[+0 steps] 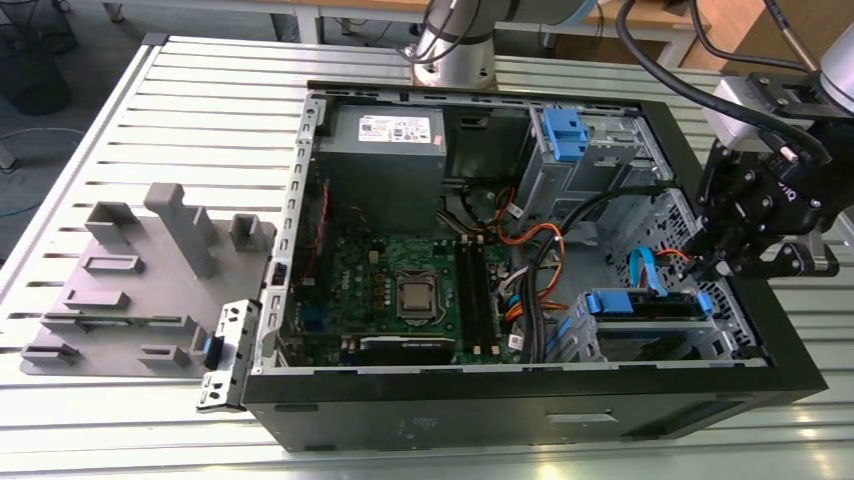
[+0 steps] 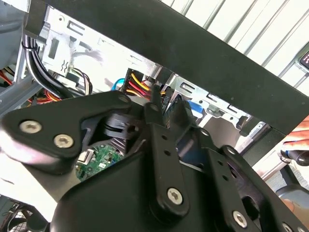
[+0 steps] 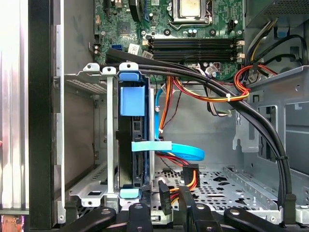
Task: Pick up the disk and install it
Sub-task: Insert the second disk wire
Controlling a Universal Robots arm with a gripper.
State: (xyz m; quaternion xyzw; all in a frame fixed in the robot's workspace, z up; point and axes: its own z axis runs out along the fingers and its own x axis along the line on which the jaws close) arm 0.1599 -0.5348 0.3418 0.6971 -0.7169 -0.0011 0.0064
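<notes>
The disk [image 1: 643,318] sits inside the drive cage [image 1: 607,345] at the case's near corner on the exterior view's right, with its blue carrier tab on top. In the first wrist view the disk [image 3: 133,145] stands edge-on between the cage rails, blue tabs at both ends. My gripper [image 1: 721,268] hovers just above and beside that cage, near the case wall. In both wrist views the fingertips [image 3: 163,192] stand a narrow gap apart with nothing between them, close to a yellow-red power connector [image 2: 135,88]. They are apart from the disk.
The open black computer case [image 1: 534,400] lies on a slatted white table. Inside are a grey power supply [image 1: 387,135], a second blue carrier [image 1: 567,135], the motherboard [image 1: 400,290], thick black cables [image 3: 251,116] and a blue flat cable [image 3: 186,151]. A grey fixture [image 1: 147,270] stands beside it. A hand [image 2: 297,140] shows.
</notes>
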